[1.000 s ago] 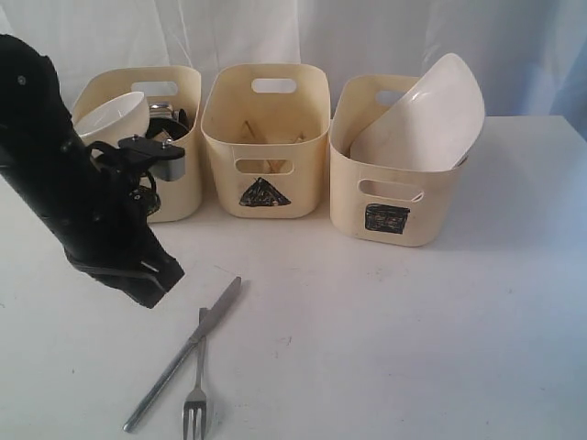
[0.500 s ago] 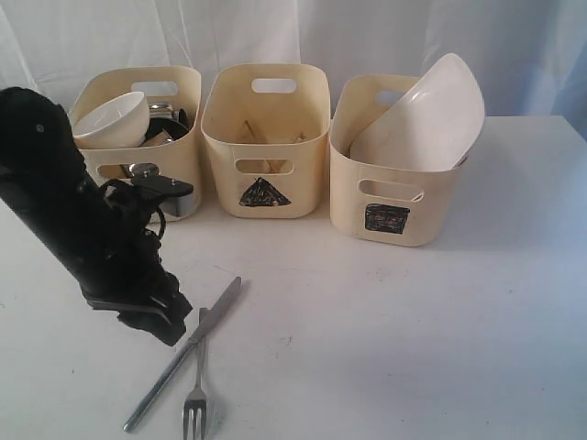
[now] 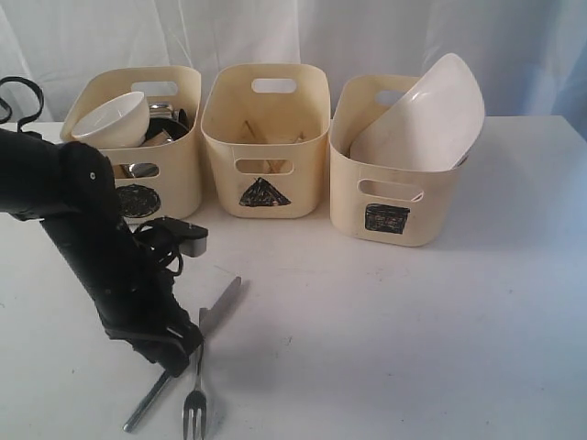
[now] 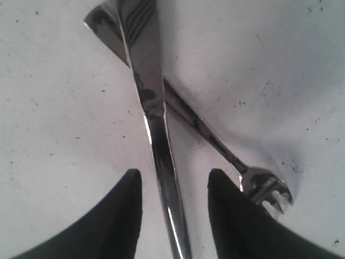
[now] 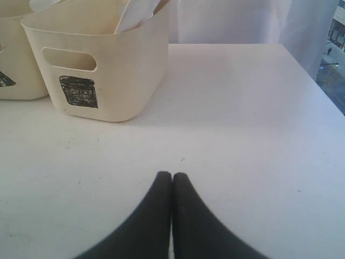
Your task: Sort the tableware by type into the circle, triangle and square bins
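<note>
The left gripper (image 4: 173, 181) is down at the tabletop (image 3: 413, 321), toward its near left corner as the exterior view shows it. Its jaws are spread apart, one finger on each side of the knife (image 4: 153, 108). A gap shows between each finger and the steel handle, so nothing is grasped. The knife lies flat and crosses over the handle of the fork (image 4: 264, 189), touching it. The fork's tines lie just beside one of the fingers.

The right gripper (image 5: 172, 178) hangs over a bare part of the tabletop, near the right edge. Its fingers are pressed together with nothing between them.

Three bins stand in a row along the back edge. The circle bin (image 3: 179, 174) is nearest the left corner and holds a white bowl (image 3: 112, 119), tilted on top of other steel things that are too hidden to tell apart. The triangle bin (image 3: 225, 137) is in the middle, with chopsticks (image 3: 261, 133) lying inside. The square bin (image 3: 348, 183) is on the right. A white plate (image 3: 422, 119) stands tilted in it, and its upper corner sticks out above the rim.
</note>
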Controlling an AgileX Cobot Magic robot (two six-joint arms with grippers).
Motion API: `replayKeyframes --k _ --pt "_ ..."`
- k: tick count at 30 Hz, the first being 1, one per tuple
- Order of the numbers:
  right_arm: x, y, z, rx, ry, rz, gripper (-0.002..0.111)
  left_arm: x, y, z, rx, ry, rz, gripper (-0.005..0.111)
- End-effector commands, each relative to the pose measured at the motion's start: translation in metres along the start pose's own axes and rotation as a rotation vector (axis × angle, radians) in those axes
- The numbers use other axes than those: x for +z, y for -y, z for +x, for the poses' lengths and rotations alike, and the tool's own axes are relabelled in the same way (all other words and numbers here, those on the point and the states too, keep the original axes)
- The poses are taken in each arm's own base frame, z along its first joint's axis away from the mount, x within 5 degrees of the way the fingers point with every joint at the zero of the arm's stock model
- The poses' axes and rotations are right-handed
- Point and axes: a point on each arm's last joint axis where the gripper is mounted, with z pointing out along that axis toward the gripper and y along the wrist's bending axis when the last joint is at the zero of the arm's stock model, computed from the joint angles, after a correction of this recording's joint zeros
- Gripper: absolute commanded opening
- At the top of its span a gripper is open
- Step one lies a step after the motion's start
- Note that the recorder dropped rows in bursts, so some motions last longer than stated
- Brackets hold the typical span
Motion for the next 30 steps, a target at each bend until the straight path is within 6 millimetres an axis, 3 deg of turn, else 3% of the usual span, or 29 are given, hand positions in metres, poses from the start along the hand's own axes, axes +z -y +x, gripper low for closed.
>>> replayKeyframes --k 1,11,24,26,30 --pt "0.000 0.000 0.001 0.005 0.004 0.003 0.000 0.008 0.000 0.002 0.008 -0.025 0.018 0.045" --pt "0.000 0.000 0.001 0.005 0.004 0.003 0.000 0.009 0.000 -0.003 0.022 0.017 0.011 0.045" --pt "0.000 0.000 0.001 0.005 0.004 0.003 0.000 0.045 -0.011 0.002 -0.012 -0.107 0.034 0.045" --pt "0.000 0.000 0.001 0.005 0.004 0.003 0.000 0.045 -0.010 0.003 -0.026 -0.119 0.039 0.039" --pt "0.000 0.000 0.001 0.005 0.004 0.003 0.000 0.045 -0.009 0.006 -0.034 -0.151 0.056 0.015"
